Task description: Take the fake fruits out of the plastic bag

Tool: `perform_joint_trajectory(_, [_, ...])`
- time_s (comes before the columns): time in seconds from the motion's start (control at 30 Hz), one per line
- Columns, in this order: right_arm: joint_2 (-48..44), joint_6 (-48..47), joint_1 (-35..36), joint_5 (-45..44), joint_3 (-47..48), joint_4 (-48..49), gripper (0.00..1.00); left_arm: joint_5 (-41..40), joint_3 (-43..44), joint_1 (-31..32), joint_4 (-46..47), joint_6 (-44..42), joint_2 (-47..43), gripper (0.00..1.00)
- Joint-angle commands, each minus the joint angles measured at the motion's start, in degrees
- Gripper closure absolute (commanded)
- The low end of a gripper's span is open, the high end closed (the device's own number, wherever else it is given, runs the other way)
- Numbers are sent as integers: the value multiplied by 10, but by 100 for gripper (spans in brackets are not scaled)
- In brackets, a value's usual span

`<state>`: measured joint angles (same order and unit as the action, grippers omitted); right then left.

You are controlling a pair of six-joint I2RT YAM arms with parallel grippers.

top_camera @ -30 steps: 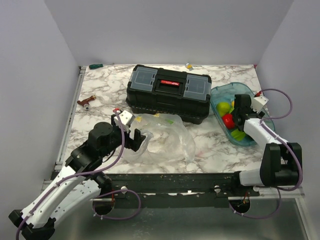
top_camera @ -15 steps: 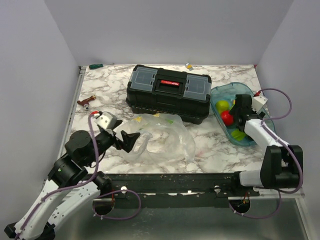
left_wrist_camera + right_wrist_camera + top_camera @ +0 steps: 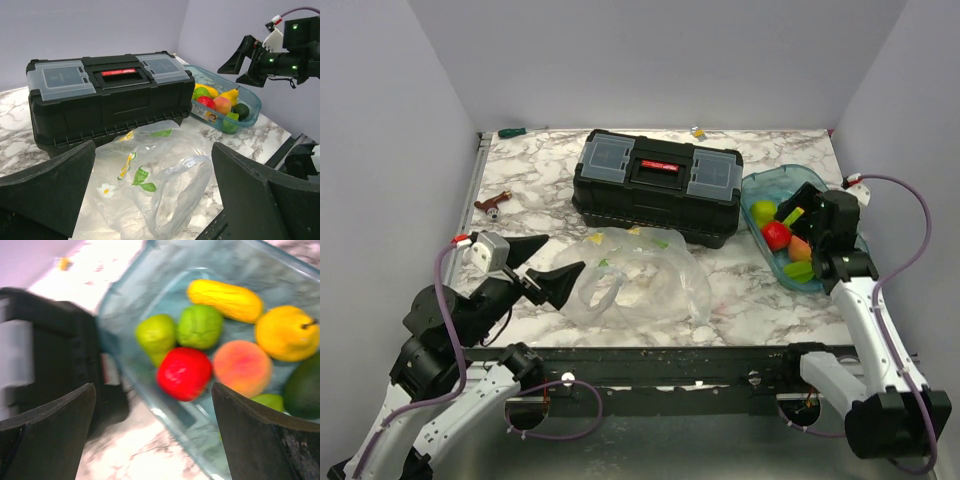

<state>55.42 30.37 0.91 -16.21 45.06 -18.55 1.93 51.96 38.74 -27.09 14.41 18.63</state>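
On the marble desk [image 3: 740, 300] one black toolbox [image 3: 657, 185] stands toward the back. Just in front of it lies the one clear plastic bag [image 3: 640, 275], slack and crumpled, its mouth seemingly toward the near edge. Through the film I see only printed leaves and a flower, no fruit. Just beside the toolbox on its right is a single blue see-through tray [image 3: 775, 172], and all the fake fruits [image 3: 184, 372] that show lie in it. The left tool [image 3: 563, 254] hangs by the bag's left side with its fingers spread wide and nothing between them. The right tool [image 3: 152, 390] is over the tray, likewise wide and empty. My reading is that the emptying is done or all but done, since no fruit shows in the bag and neither tool carries one. The next move, I judge, calls for checking the bag's folds for a hidden fruit, pinching the thin film gently if it must be lifted. In the tray I count eight fruits: one long yellow, one yellow pear, one red, one peach-coloured, one dark green and three lighter green, the lowest half hidden. Smallest are three strays on the desk: a red-and-brown object [image 3: 493, 205] at left, then a green object [image 3: 512, 131] and a yellow object [image 3: 697, 131] at the back edge.
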Motion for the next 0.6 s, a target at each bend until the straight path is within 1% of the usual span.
perform_joint_trajectory(0.0, [-63, 2, 1, 158, 47, -28, 0, -14, 19, -2, -1, 12, -21, 1])
perform_joint_trajectory(0.07, [-96, 6, 1, 187, 68, -37, 0, -15, 26, -2, -6, 12, -30, 1])
perform_joint_trajectory(0.13, [-126, 9, 1, 192, 90, -48, 0, -14, 36, -2, -12, 12, -40, 1])
perform_joint_trajectory(0.17, [-138, 9, 1, 194, 104, -53, 0, -32, 40, -2, -14, 10, -46, 1])
perform_joint_trajectory(0.27, [-177, 10, 1, 192, 132, -63, 0, -48, 55, -2, -16, 4, -63, 1])
perform_joint_trajectory(0.47, [-243, 7, 1, 165, 178, -75, 0, -78, 76, -2, -6, -14, -96, 1])
perform_joint_trajectory(0.57, [-270, 6, 1, 123, 199, -83, 0, -95, 81, -2, -2, -24, -113, 1])
